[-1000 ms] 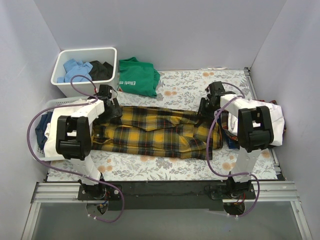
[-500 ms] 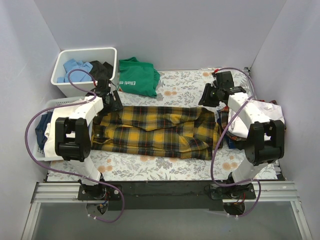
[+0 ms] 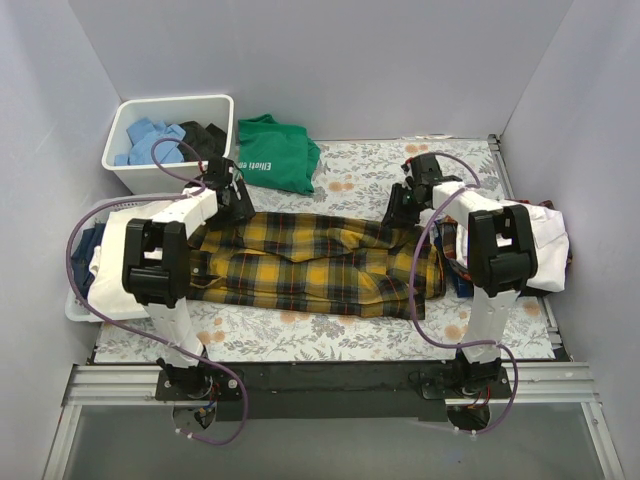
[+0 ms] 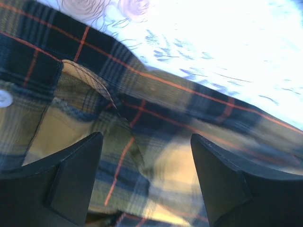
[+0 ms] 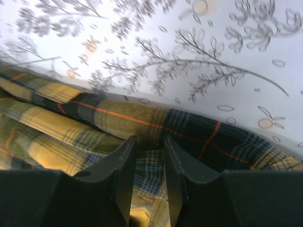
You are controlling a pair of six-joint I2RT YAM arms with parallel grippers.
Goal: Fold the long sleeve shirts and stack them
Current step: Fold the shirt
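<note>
The yellow-and-black plaid flannel shirt lies folded into a long band across the floral table cover. My left gripper hovers over the band's far left edge with its jaws wide open; the left wrist view shows the gripper with plaid cloth under it, not pinched. My right gripper is at the far right edge. In the right wrist view the gripper has its jaws nearly together with the plaid below them, not pinched. A white shirt lies bunched at the right edge, behind the right arm.
A green T-shirt lies at the back of the table. A white bin with blue and black clothes stands at the back left. A basket of clothes is at the left edge. Grey walls enclose the table.
My right gripper swung out toward the back right, then came back down onto the shirt's far right edge. My left gripper shifted slightly right along the far left edge.
</note>
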